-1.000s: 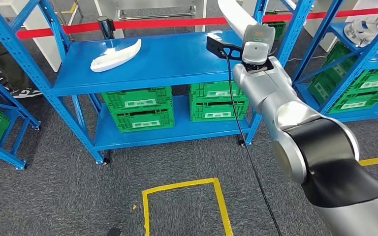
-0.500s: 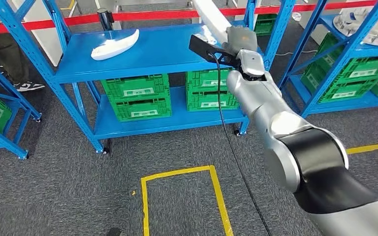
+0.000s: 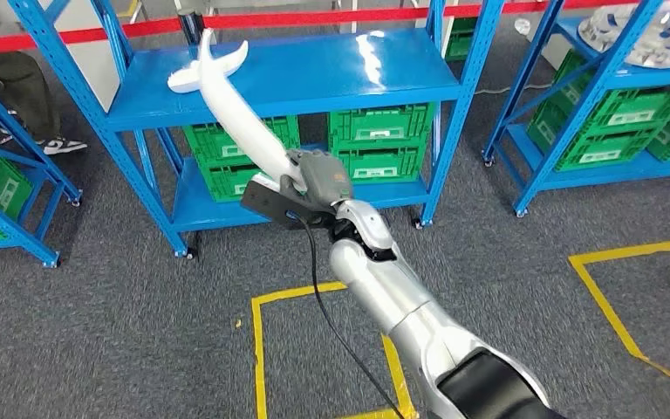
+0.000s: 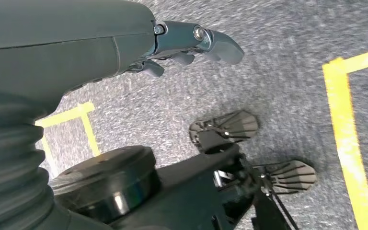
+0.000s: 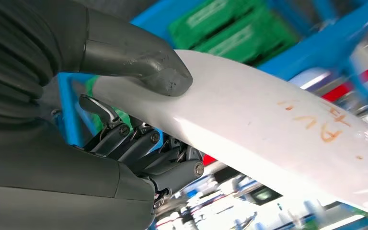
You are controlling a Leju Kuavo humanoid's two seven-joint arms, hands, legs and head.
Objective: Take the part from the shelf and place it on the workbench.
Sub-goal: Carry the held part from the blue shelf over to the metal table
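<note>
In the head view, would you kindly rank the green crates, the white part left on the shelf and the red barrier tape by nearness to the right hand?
1. Green crates, just behind the right hand.
2. White part on the shelf, upper left.
3. Red barrier tape, beyond the shelf.

— What stands close to the right hand [image 3: 316, 177]?
— The blue shelf [image 3: 297, 78] with green crates [image 3: 242, 157] behind it; the held white part [image 3: 235, 118] slants up across the shelf edge.
— And open room?
— Grey carpet [image 3: 488, 253] to the right.
</note>
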